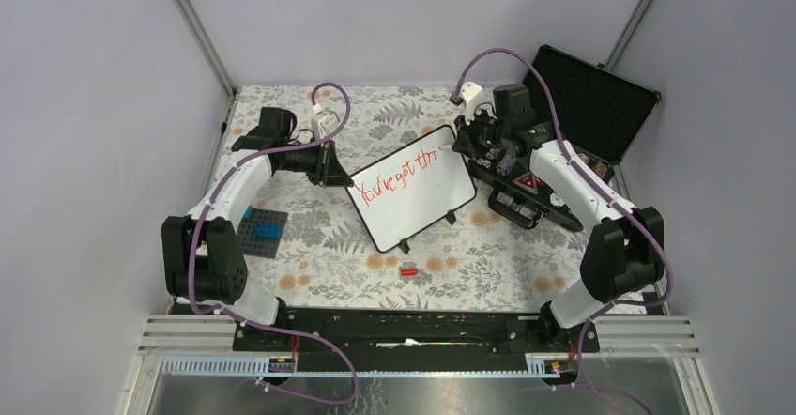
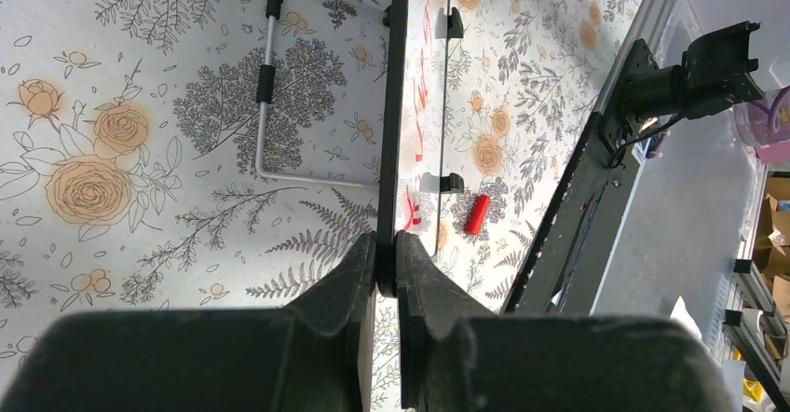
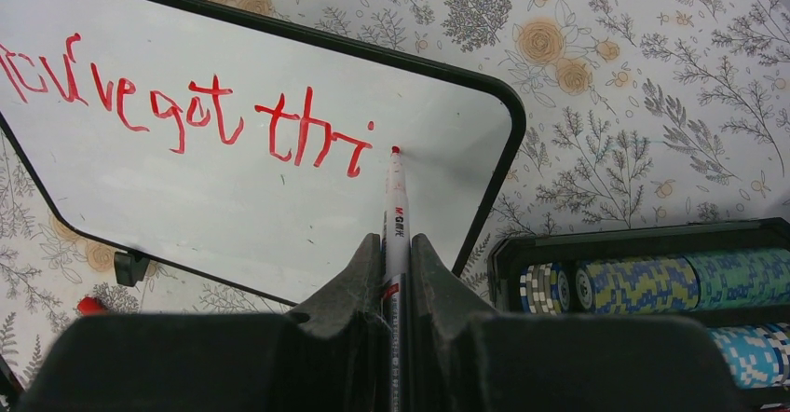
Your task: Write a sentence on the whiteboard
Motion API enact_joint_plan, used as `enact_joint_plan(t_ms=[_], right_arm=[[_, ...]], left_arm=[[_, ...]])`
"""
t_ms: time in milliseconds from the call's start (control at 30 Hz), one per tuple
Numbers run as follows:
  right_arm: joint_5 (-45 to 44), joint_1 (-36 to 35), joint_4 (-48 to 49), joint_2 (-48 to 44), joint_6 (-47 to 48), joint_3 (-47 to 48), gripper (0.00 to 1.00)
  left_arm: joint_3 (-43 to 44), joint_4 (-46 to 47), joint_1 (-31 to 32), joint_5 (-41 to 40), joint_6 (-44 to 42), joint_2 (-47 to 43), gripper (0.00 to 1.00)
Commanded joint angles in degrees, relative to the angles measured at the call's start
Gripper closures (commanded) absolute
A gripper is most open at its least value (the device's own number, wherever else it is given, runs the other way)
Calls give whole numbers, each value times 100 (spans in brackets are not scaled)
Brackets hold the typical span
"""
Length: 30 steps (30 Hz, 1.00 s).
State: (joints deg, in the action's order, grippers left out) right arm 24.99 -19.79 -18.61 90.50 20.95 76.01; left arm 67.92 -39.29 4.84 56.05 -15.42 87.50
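The whiteboard (image 1: 418,199) lies tilted mid-table, white with a thin black rim. Red handwriting on it, the sentence (image 3: 186,104), reads "You've got thi" in one slanted line. My left gripper (image 2: 387,244) is shut on the whiteboard's rim (image 2: 391,104) at its left corner, seen edge-on. My right gripper (image 3: 398,244) is shut on a white marker (image 3: 397,212). The marker's red tip (image 3: 395,150) rests on the board just right of the last letter. In the top view the right gripper (image 1: 477,145) hovers over the board's upper right corner.
A red marker cap (image 1: 408,270) lies on the floral cloth in front of the board. An open black case (image 1: 587,105) with poker chips (image 3: 643,281) sits at the right. Blue and grey bricks on a plate (image 1: 261,230) lie at the left. The board's wire stand (image 2: 270,104) shows behind it.
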Motion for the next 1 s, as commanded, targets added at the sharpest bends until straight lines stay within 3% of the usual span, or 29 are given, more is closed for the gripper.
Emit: enact_joint_plan(t_ms=[0, 967], right_arm=[[82, -99, 172, 32, 10, 133, 100], [-277, -91, 115, -204, 226, -267, 100]], left_arm=[[89, 210, 70, -314, -224, 52, 100], [76, 211, 70, -331, -219, 44, 100]])
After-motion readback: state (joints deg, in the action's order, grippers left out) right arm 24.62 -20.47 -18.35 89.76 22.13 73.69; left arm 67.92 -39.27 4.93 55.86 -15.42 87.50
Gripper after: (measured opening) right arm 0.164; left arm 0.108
